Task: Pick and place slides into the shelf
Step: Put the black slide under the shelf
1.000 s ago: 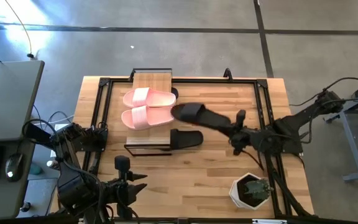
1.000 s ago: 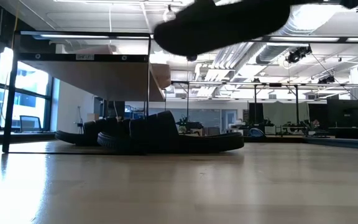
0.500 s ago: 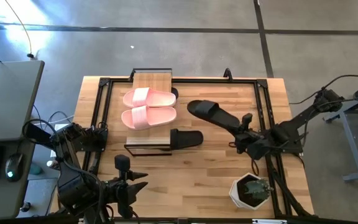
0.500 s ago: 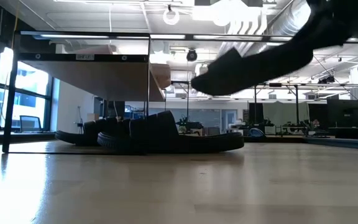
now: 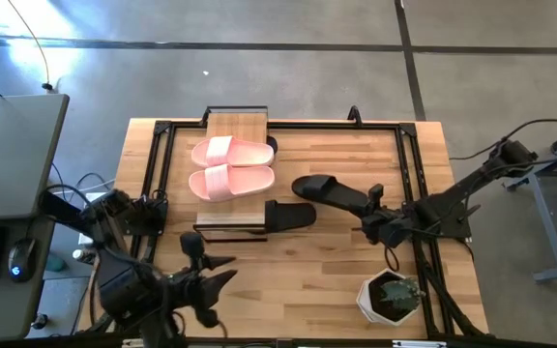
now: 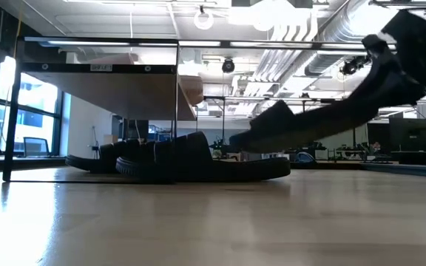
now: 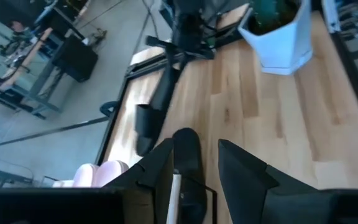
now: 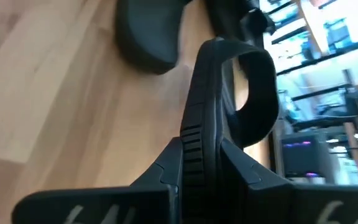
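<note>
Two pale pink slides lie side by side on the shelf's wooden top. One black slide lies on the table with one end under the shelf, and more black slides show below it in the low view. Right of the shelf, my right gripper is shut on another black slide. My left gripper hovers open near the table's front edge, left of centre, with nothing between its fingers. My right gripper pinches the black slide's heel end between its two fingers, one on each face of the sole. The fingers come from the table's right, slanting down, along the slide. The slide is lifted clear and tilted, its strap end lowest, toward the shelf.
A white pot with a green plant stands at the table's near right corner. A black metal frame runs round the tabletop. Bare wood lies between the grippers along the front.
My right gripper has sunk and drawn back from the shelf toward the table's right edge, carrying the black slide. The slide has come down from high above the table to just above it, and its strap end has tipped down. My left gripper has turned a little in place.
</note>
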`<act>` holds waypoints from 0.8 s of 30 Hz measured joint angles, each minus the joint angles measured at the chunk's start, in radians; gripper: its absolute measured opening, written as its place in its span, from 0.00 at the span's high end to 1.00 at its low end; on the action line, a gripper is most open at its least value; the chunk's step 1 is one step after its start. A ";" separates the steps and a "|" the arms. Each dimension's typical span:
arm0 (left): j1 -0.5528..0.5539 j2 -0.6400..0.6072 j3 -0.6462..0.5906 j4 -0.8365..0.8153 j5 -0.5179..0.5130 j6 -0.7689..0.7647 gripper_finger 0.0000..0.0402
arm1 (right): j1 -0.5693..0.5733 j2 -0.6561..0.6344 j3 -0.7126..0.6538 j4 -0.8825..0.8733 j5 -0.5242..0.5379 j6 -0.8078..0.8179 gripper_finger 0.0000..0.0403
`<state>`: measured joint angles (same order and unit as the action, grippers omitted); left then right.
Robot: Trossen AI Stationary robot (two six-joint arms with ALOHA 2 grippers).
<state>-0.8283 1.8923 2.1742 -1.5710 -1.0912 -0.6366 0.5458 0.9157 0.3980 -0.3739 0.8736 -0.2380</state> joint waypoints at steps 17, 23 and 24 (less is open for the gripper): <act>0.225 0.000 0.000 0.000 0.030 0.086 0.72 | -0.199 0.000 -0.178 0.367 -0.249 -0.193 0.88; 0.276 -0.003 0.000 0.000 0.033 0.096 0.72 | -0.259 0.000 -0.211 0.420 -0.281 -0.211 0.86; 0.283 -0.003 0.000 0.000 0.033 0.102 0.72 | -0.270 0.000 -0.212 0.419 -0.307 -0.208 0.86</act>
<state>-0.5450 1.8896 2.1742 -1.5711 -1.0584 -0.5342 0.2760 0.9157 0.1864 0.0448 0.5665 -0.4458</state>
